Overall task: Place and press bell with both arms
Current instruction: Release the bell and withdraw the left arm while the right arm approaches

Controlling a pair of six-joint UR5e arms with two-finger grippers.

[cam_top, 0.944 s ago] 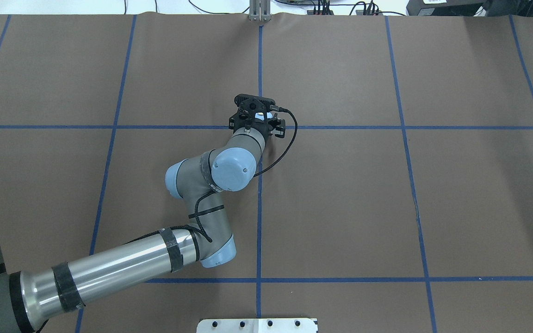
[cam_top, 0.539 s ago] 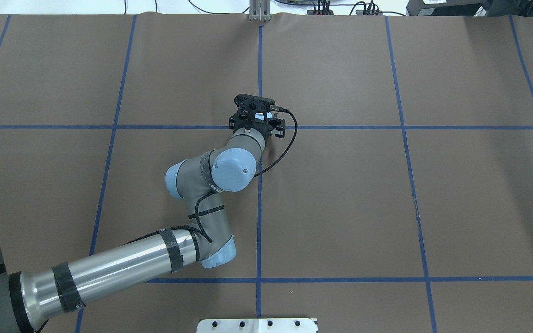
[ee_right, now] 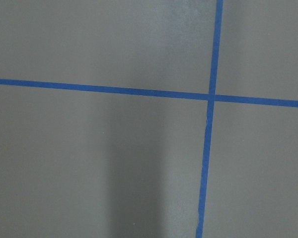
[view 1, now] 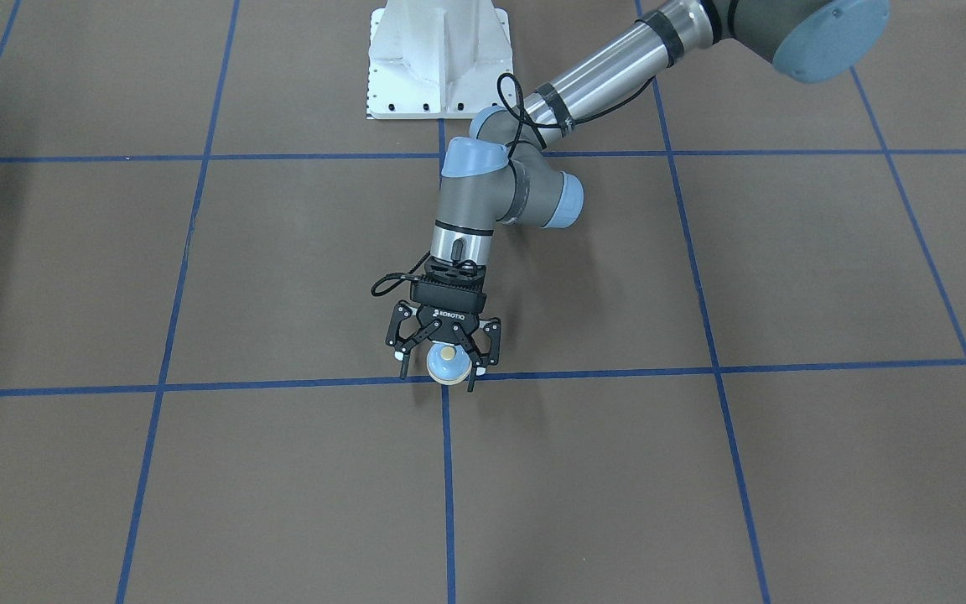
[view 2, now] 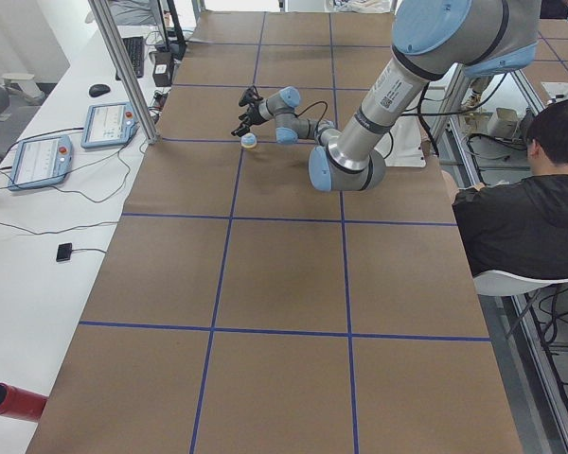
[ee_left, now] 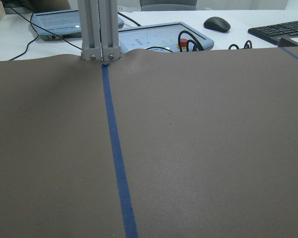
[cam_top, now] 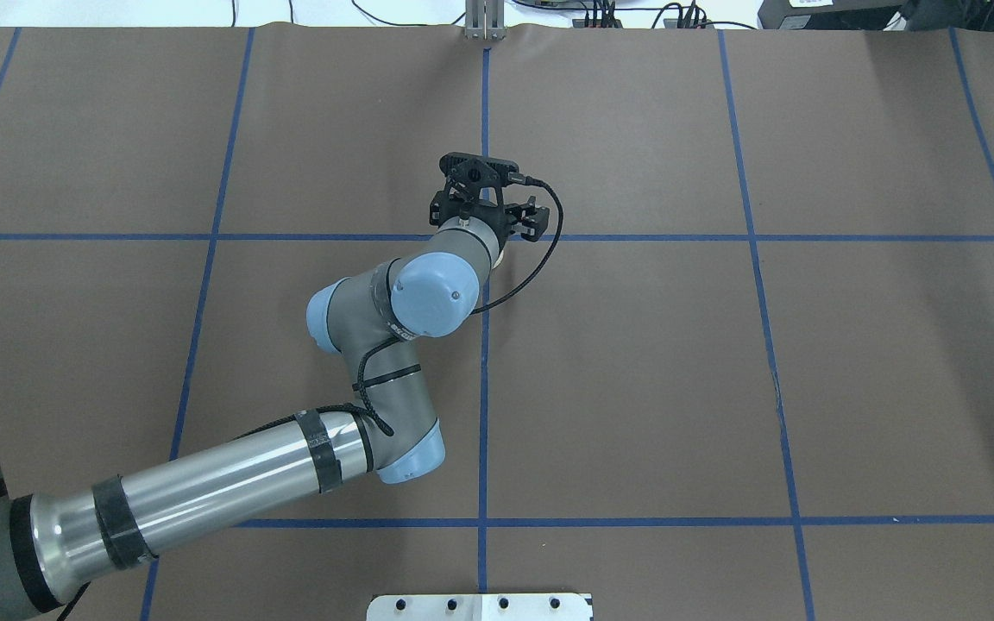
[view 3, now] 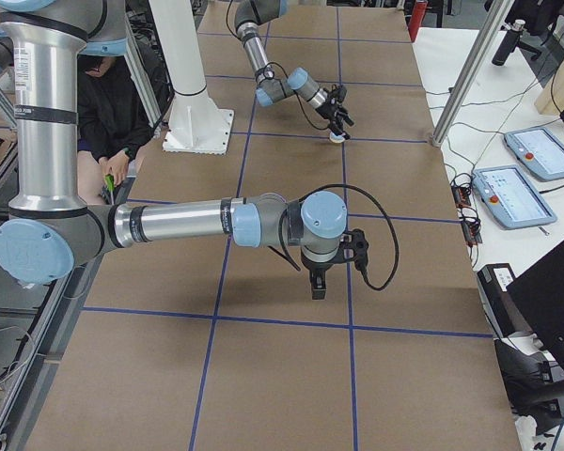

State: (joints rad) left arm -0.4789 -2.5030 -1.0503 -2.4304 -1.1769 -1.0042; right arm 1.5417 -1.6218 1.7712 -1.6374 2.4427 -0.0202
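The light-blue bell [view 1: 447, 362] with its cream button sits on the brown table at a blue tape crossing. My left gripper [view 1: 438, 376] is open, with one finger on either side of the bell. In the side views the bell [view 2: 249, 141] [view 3: 337, 137] rests on the table, with the left gripper [view 2: 245, 113] [view 3: 339, 115] a little above it. In the overhead view the left gripper [cam_top: 481, 203] and wrist hide the bell. My right gripper [view 3: 317, 287] hovers over the table far from the bell, and I cannot tell whether it is open or shut.
The white pedestal base [view 1: 439, 59] stands at the robot's edge of the table. An aluminium post [cam_top: 485, 21] rises at the far edge. An operator [view 2: 521, 218] sits beside the table. Teach pendants [view 2: 114, 123] and a red cylinder [view 2: 9, 402] lie on the side bench.
The left gripper and wrist have shifted slightly up in the overhead view. The blue of the bell that showed through the gripper before no longer shows there.
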